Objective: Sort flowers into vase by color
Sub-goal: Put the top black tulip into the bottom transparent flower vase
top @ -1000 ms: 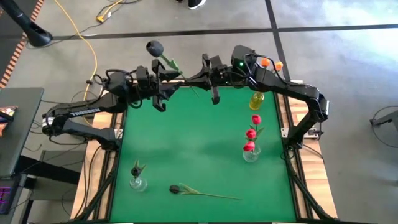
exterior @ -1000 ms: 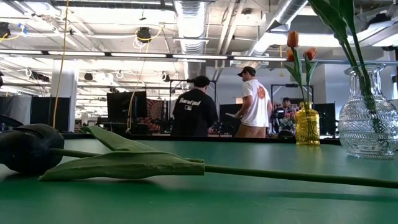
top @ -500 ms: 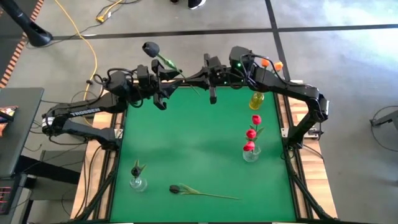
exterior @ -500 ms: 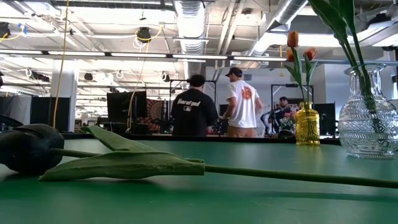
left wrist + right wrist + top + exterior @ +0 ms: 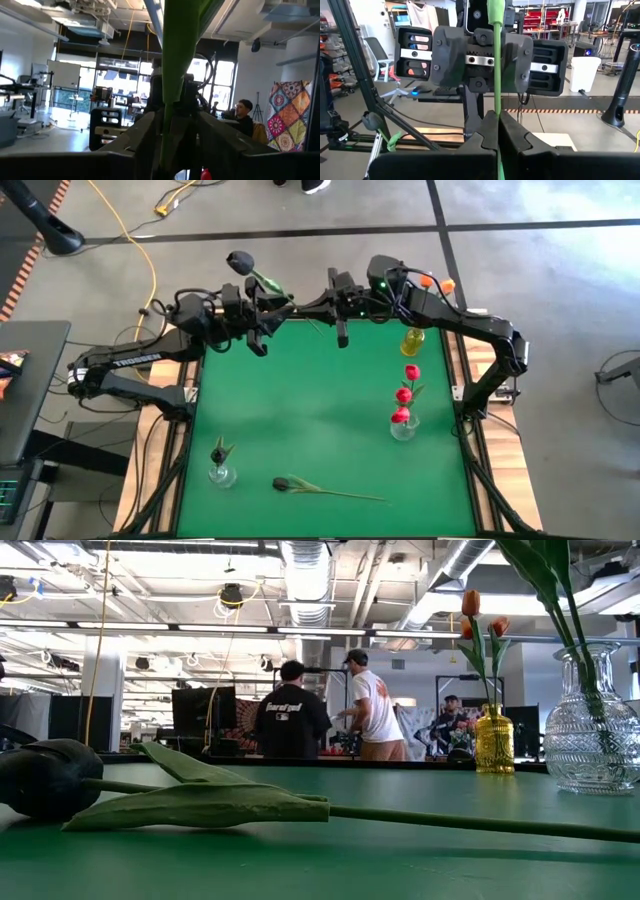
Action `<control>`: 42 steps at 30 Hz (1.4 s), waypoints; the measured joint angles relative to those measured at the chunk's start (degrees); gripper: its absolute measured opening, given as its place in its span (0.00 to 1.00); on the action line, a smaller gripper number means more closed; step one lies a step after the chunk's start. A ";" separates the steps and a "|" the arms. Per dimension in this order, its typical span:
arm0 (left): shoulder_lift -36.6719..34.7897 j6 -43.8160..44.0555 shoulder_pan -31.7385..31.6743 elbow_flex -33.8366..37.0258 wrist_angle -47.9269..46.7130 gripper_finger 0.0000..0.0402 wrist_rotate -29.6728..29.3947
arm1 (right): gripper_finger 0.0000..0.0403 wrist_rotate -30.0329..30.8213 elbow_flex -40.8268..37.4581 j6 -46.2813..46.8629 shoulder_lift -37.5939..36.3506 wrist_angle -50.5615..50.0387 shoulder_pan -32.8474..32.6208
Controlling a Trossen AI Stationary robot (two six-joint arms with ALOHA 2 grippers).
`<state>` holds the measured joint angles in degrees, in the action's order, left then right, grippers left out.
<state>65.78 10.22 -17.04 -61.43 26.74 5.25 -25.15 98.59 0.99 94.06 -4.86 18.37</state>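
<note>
Now the dark tulip (image 5: 240, 260) held between the two arms sits a touch further toward 9 o'clock than a second ago, its blackish head out past the far edge of the desk (image 5: 320, 400) and its green stem slanting back toward 4 o'clock into both grippers. The shift is slight, so I judge this to be a handover in mid-air, not a carry toward a vase.

The right gripper (image 5: 497, 122) has its fingers closed tight on the stem, which runs straight up between them in the right wrist view. The left gripper (image 5: 256, 320) faces it at the desk's 12 o'clock edge; in the left wrist view the stem and a leaf pass between its fingers, which look spread wider than the stem, so it seems open around the flower rather than gripping it.

Elsewhere nothing has moved. A second dark tulip (image 5: 325, 490) lies flat at 6 o'clock, unsorted. The clear vase at 7 o'clock (image 5: 220, 471) holds one dark flower, and I take it as the home for both dark tulips. The clear vase with red tulips (image 5: 403, 423) stands at 3 o'clock, and the yellow vase (image 5: 412, 340) with orange tulips at 1 o'clock. Red and orange look finished; the dark ones remain.

Beyond the desk, two people (image 5: 320, 715) have walked leftward in the low view.
</note>
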 joint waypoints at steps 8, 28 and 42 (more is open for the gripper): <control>0.00 0.82 -0.03 0.00 -1.79 0.11 -0.44 | 0.06 -0.02 0.00 -0.02 0.00 0.01 0.00; 0.00 0.81 -0.04 0.00 -1.84 0.00 -0.13 | 0.35 -0.20 0.00 0.04 0.00 0.13 0.15; -3.13 1.50 -1.78 -0.02 -8.91 0.00 0.53 | 0.70 -0.46 0.03 1.09 -1.17 -4.76 0.96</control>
<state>62.64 11.73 -18.82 -61.45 17.83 5.78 -25.61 98.62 2.09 92.89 -9.62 19.33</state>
